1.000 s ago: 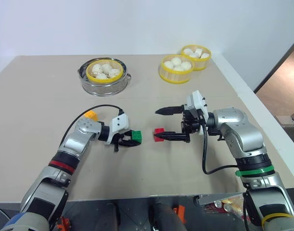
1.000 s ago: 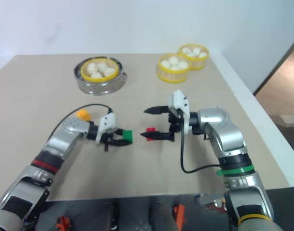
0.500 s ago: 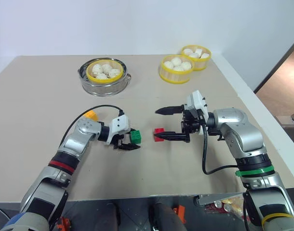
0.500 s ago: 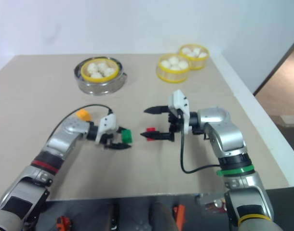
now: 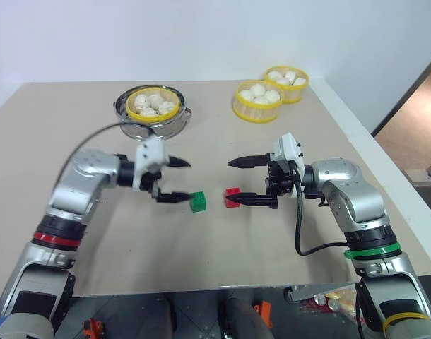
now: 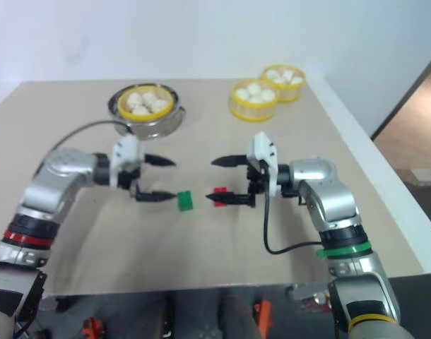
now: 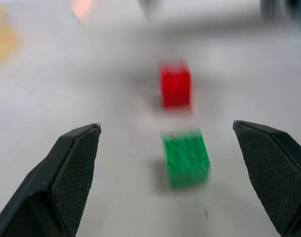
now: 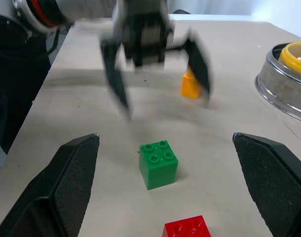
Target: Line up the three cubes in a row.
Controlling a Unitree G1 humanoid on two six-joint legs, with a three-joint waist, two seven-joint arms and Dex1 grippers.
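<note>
Both tools gape empty: left tool (image 5: 174, 180), right tool (image 5: 238, 181). Green cube (image 5: 198, 202) sits beside red cube (image 5: 232, 197). Fetching the orange cube (image 8: 191, 85), the left tool could knock green askew.

No text, label, brand, number or sign can be read anywhere in these views.
</note>
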